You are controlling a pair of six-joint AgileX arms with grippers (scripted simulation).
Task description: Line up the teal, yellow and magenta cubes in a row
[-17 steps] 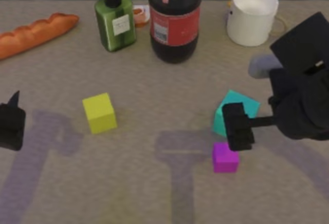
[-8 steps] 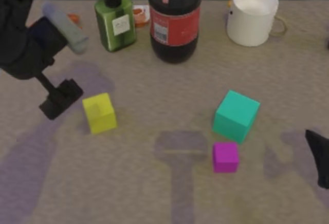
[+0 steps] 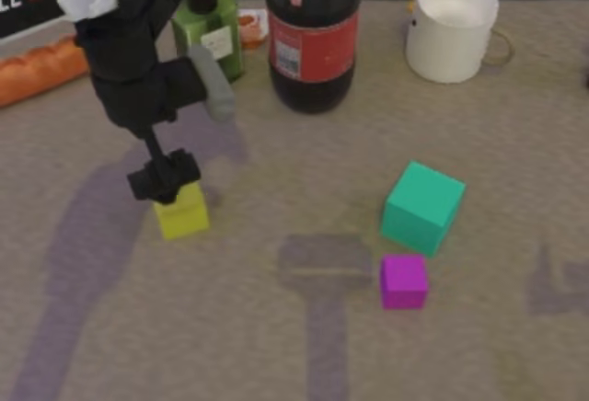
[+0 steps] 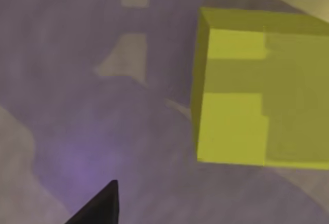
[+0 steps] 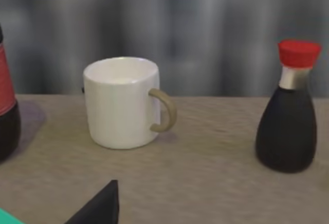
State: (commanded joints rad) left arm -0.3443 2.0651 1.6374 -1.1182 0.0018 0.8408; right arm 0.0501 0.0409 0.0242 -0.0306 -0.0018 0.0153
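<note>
Grey-brown cloth covered the table [image 3: 276, 346], with a blurred grey curtain behind it. Along the far edge stood, from left to right, a bread loaf [image 3: 37, 70], a green pump bottle [image 3: 216, 42], a cola bottle [image 3: 313, 33] and a white mug [image 3: 451, 28]. A small orange item [image 3: 250, 24] lay between the two bottles, too small to identify.

At the left, the left arm reached down from the far side, and the left gripper [image 3: 166, 178] sat directly over the far edge of the yellow cube [image 3: 184, 215], overlapping it in the top view. Whether it touched the cube could not be told from above. In the left wrist view the yellow cube [image 4: 262, 90] filled the right part of the frame, resting flat on the cloth in the arm's shadow, and one dark fingertip [image 4: 100, 206] showed at the frame edge, apart from the cube. How wide the fingers were spread could not be told, and nothing was visibly held.

To the right of centre sat the teal cube [image 3: 421, 206], turned at a slight angle. The magenta cube [image 3: 403, 281] lay just beside it on the near side, close to its corner but with no clear contact. Both stood well apart from the yellow cube, so the three did not form a row.

The right gripper was out of the top view. The right wrist view showed one dark fingertip [image 5: 100, 206], the mug [image 5: 123, 103], a dark sauce bottle with a red cap [image 5: 288, 111], and a sliver of teal at the frame corner.
</note>
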